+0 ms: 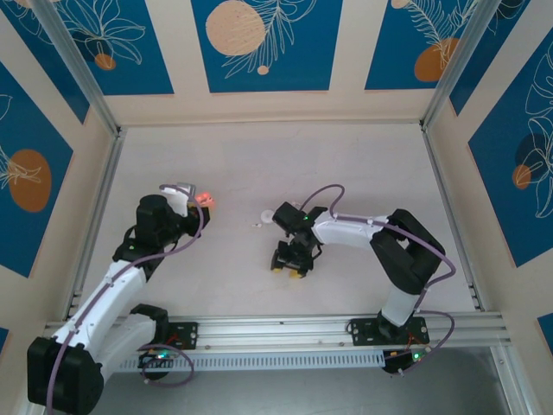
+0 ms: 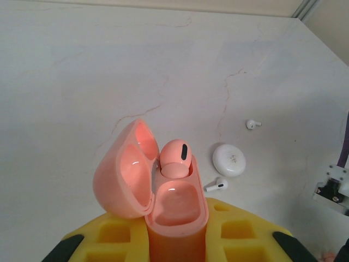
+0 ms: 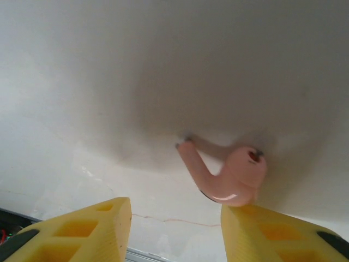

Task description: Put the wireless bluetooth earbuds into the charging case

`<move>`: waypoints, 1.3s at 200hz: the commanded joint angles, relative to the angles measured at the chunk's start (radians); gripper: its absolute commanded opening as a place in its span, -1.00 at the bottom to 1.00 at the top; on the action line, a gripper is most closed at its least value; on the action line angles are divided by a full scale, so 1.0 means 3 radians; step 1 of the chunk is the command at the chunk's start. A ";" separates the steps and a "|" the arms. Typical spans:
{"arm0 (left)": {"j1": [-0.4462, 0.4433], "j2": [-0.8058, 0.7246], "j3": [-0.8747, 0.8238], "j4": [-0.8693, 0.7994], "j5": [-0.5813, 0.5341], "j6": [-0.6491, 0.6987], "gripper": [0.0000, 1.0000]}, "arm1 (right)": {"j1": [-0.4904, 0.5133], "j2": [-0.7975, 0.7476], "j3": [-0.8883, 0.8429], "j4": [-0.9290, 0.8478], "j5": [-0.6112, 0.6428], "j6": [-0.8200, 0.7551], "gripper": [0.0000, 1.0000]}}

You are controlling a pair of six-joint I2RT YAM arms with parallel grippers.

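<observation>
I'm looking down on the white table (image 1: 259, 156). My left gripper (image 1: 197, 197) is clenching the salmon-pink case (image 2: 174, 207) low on its body between the yellow fingers (image 2: 240, 234), with the lid hanging open. One pink earbud (image 2: 175, 155) is sitting in the far socket. Past the case, a white disc (image 2: 229, 160) is lying flat, with one white earbud (image 2: 216, 185) just beside it and another white earbud (image 2: 252, 124) farther off. My right gripper (image 3: 174, 210) is standing spread, grasping nothing. The second pink earbud (image 3: 226, 174) is lying on the table with its head touching the tip of the finger at picture right and its stem angling out ahead of the gap.
</observation>
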 commanded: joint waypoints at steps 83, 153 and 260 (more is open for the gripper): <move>0.0040 -0.0003 0.0019 -0.0070 -0.0123 0.0130 -0.75 | -0.0393 0.0369 0.0597 -0.0298 0.0250 -0.0662 -0.04; 0.0039 -0.0060 0.0025 -0.0118 -0.0149 0.0155 -0.75 | -0.0590 0.0115 0.0883 -0.0454 0.0199 -0.1212 0.05; 0.0038 -0.0146 0.0028 -0.0222 -0.0228 0.0185 -0.75 | -0.0698 0.0567 0.0966 -0.0779 -0.0016 -0.2172 0.05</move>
